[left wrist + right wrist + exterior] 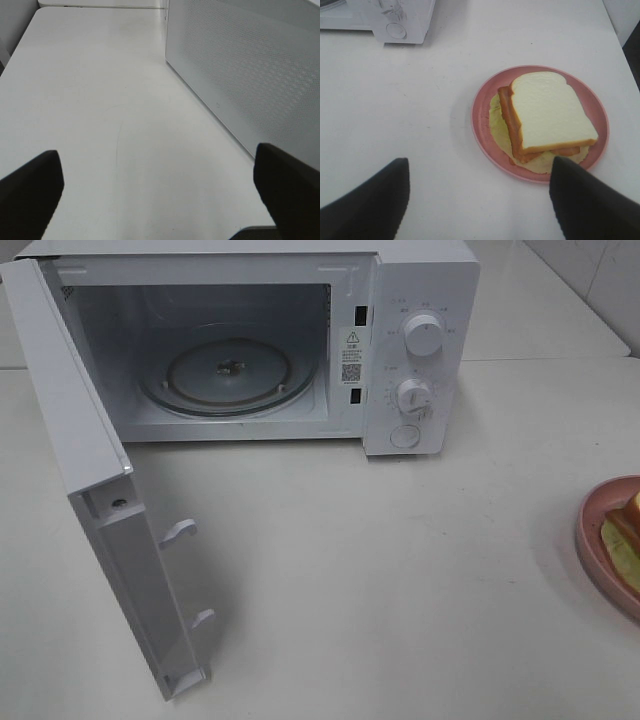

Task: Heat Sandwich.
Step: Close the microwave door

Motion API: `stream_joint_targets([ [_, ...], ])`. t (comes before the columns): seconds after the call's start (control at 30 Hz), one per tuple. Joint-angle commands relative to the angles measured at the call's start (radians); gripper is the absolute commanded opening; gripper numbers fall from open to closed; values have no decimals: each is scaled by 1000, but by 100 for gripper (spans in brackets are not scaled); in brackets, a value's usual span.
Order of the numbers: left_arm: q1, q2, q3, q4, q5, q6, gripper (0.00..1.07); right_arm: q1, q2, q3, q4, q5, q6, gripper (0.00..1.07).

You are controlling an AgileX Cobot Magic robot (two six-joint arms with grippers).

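Both black fingertips (365,200) of the right gripper (480,200) are seen spread wide and empty, near the sandwich (545,115), which is stacked loosely on the pink plate (482,130) at the table's right edge, well apart from the microwave (420,350). Its door (90,480) is swung fully open and the glass turntable (225,375) is exposed. The left gripper (160,185) is likewise held wide open, empty, beside the door. A tilted plate lift is judged likely to let the layers slide apart.
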Motion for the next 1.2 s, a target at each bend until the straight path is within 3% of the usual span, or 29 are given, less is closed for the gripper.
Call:
stream_joint_targets([
  [0.03,2,-20,1,-10,-9,0,98,-39,-48,24,18,-16,-9,76],
  [0.37,2,-20,1,-10,-9,0,98,-130,-164,25,21,-16,-12,76],
  [1.2,2,-8,1,-10,-9,0,98,-130,-164,25,22,-16,-12,75],
])
